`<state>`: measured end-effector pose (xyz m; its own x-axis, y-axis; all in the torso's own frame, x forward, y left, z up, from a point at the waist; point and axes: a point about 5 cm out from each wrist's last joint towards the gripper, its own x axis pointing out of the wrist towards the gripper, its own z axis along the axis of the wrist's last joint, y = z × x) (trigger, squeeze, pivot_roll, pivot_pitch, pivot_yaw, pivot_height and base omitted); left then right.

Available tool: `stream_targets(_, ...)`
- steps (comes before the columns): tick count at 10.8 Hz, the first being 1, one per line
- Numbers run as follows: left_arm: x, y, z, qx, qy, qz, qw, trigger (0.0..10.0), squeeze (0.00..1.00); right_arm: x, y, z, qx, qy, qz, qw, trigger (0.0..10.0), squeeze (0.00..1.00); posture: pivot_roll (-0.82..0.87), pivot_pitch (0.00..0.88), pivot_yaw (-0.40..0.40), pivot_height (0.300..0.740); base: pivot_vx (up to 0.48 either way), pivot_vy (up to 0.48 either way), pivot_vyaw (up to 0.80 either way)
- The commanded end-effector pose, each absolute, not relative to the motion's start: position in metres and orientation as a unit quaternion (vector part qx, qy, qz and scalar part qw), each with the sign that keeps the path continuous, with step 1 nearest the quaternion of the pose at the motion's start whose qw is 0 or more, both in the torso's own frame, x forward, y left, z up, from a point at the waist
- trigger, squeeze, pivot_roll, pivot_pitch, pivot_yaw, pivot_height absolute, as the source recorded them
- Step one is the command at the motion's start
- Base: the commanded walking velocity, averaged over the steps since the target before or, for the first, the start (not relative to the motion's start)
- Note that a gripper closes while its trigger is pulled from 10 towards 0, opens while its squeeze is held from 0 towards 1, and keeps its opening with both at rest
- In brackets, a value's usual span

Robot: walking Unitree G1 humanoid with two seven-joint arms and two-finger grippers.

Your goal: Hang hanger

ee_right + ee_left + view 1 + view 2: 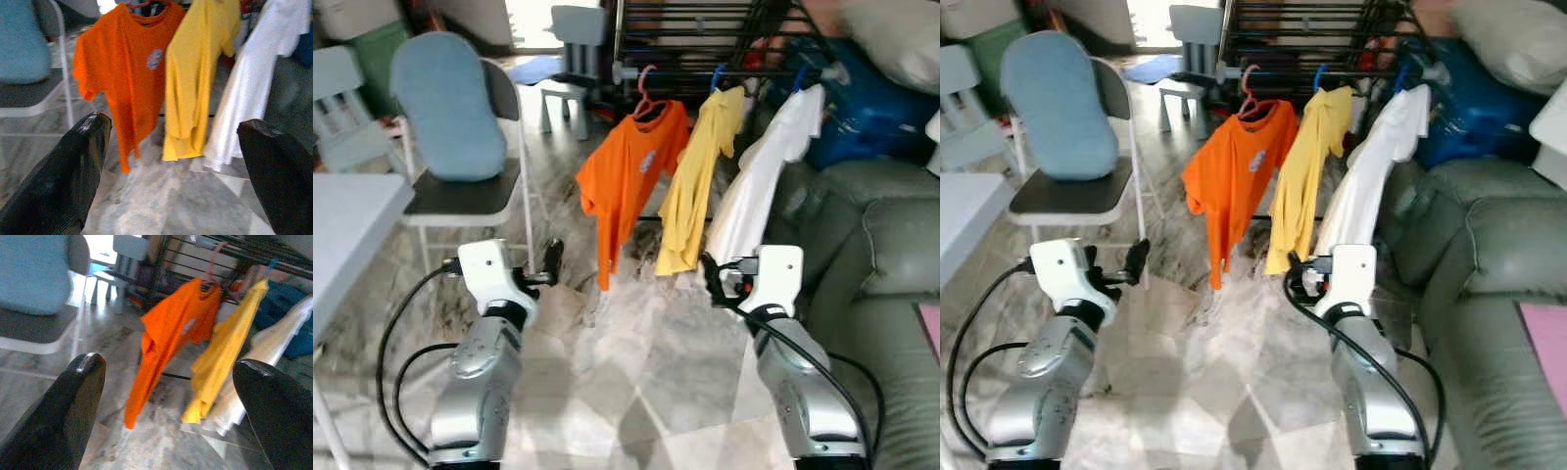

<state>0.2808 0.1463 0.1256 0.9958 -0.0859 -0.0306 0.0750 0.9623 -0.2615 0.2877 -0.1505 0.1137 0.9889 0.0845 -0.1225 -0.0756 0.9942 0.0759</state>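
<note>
An orange shirt (631, 171) hangs on a pink hanger (646, 93) from the rail of a dark drying rack (724, 70). To its right on the same rail hang a yellow shirt (700, 186) and a white shirt (759, 176), each on a blue hanger. My left gripper (548, 269) is raised low in front of me, left of the orange shirt and short of it, open and empty. My right gripper (713, 279) is held in front of the white shirt's lower part, open and empty. Both wrist views look between wide-spread fingers (73, 401) (73, 166) at the three shirts.
A folding chair with a blue cushion (450, 108) stands at the left, by a white table edge (352, 215). A green sofa (881, 255) runs along the right. A small pale chair (570, 59) and a blue bag (871, 108) sit behind. Marble floor (636, 362) lies between my arms.
</note>
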Motion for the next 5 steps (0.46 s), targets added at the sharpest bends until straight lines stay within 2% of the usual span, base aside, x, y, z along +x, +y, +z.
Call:
stream_targets(1, 0.2809, 0.1498, 0.1258, -0.124, 0.023, -0.038, 0.991, 10.0, 0.0, 0.2878, -0.1471, 0.116, 0.04, 0.061, 0.044, 0.996, 10.0, 0.0, -0.12, 0.042, 0.025, 0.74, 0.0, 0.48, -0.8)
stream_targets(2, 0.2814, 0.1496, 0.1262, -0.123, 0.023, -0.038, 0.991, 10.0, 0.0, 0.2876, -0.1464, 0.116, 0.041, 0.06, 0.044, 0.996, 10.0, 0.0, -0.12, 0.043, 0.027, 0.74, 0.0, 0.48, -0.69)
stream_targets(4, 0.2835, 0.1486, 0.127, -0.121, 0.023, -0.039, 0.992, 10.0, 0.0, 0.288, -0.1461, 0.1163, 0.045, 0.06, 0.044, 0.996, 10.0, 0.0, -0.12, 0.06, 0.028, 0.74, 0.0, 0.472, 0.0)
stream_targets(5, 0.284, 0.1483, 0.1311, -0.112, 0.005, -0.037, 0.993, 10.0, 0.0, 0.2883, -0.1478, 0.1178, 0.044, 0.054, 0.043, 0.997, 10.0, 0.0, -0.12, 0.056, 0.028, 0.74, 0.0, 0.0, 0.0)
